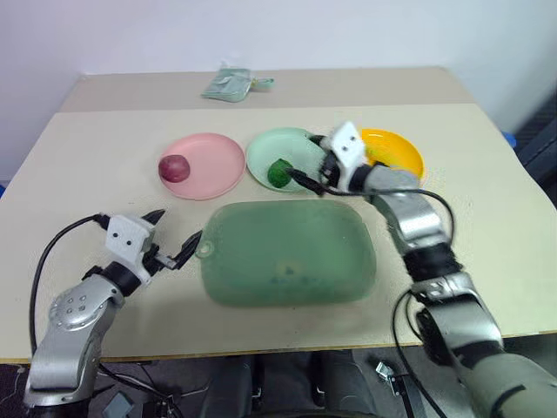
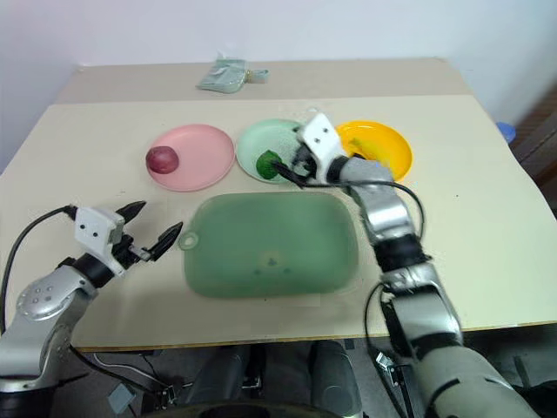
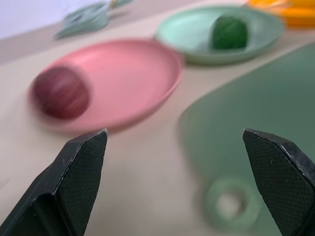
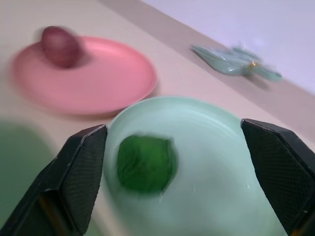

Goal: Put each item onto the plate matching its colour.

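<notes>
The round dark red fruit lies on the pink plate. On the mint green plate rests the bumpy green ball. My right gripper hovers open just over that plate; in the right wrist view the ball lies between and beyond the spread fingers, untouched. The yellow-orange plate sits behind my right hand, and a yellow shape on it, likely the banana, is mostly hidden. Near the tray's left corner my left gripper stands open and empty, pointing toward the pink plate.
A large translucent green tray lies in the front middle of the table, with a ring tab at its left corner. A pale green packet lies at the table's far edge.
</notes>
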Motion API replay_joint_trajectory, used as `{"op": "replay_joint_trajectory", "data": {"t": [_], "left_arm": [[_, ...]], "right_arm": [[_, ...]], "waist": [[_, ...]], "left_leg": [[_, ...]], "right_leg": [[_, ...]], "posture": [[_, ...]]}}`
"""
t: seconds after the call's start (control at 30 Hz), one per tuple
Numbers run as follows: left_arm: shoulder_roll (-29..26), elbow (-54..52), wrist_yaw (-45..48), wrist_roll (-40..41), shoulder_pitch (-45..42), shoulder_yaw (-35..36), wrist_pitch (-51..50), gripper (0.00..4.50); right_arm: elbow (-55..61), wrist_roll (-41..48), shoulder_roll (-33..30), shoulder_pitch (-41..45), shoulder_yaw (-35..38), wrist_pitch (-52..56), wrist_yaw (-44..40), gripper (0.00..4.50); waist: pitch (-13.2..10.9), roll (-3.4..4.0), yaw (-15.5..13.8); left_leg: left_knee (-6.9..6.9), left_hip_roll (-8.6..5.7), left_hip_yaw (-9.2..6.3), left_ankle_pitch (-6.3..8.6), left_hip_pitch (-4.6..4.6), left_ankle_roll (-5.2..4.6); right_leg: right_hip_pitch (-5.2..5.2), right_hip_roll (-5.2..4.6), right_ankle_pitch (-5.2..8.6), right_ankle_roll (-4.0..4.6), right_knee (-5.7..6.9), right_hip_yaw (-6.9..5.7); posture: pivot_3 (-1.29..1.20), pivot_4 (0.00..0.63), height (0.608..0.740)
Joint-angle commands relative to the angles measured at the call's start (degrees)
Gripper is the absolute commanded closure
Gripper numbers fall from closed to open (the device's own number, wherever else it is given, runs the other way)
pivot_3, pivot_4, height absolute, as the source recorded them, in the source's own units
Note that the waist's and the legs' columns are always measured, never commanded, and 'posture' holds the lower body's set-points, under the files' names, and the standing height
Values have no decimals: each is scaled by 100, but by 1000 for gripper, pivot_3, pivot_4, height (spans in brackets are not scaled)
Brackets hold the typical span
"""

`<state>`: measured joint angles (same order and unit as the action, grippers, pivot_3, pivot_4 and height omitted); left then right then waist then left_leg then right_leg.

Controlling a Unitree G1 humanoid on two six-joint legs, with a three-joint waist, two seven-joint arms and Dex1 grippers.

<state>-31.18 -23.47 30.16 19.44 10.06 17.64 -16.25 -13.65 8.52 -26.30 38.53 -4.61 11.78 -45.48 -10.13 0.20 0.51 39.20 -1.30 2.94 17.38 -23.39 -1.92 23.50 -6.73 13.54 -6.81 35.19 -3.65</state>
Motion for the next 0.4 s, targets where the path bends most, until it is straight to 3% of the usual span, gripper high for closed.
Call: {"op": "replay_joint_trajectory", "data": {"t": [0.03, 0.2, 0.4], "left_arm": [[-124, 8, 121, 102, 223, 551, 217, 0], [-168, 214, 345, 246, 556, 970, 298, 0], [-189, 322, 369, 274, 468, 949, 246, 0]], "right_arm": [[649, 747, -699, -515, 681, 442, -767, 87], [1019, 1291, -1608, -1626, 1529, 849, -1187, 87], [1277, 1355, -1934, -2277, 1736, 886, -1253, 87]], "waist": [[-1, 0, 5], [0, 0, 8], [2, -1, 7]], "left_leg": [[3, 0, 2, 0, 1, -1], [4, 4, 5, 2, 7, -4], [4, 7, 4, 4, 9, -5]], "right_leg": [[-1, -1, 0, 0, -3, 0], [-3, -6, 1, 1, -8, 3], [-3, -14, 1, 2, -7, 9]], "posture": [[0, 150, 740], [0, 150, 740], [0, 150, 740]]}}
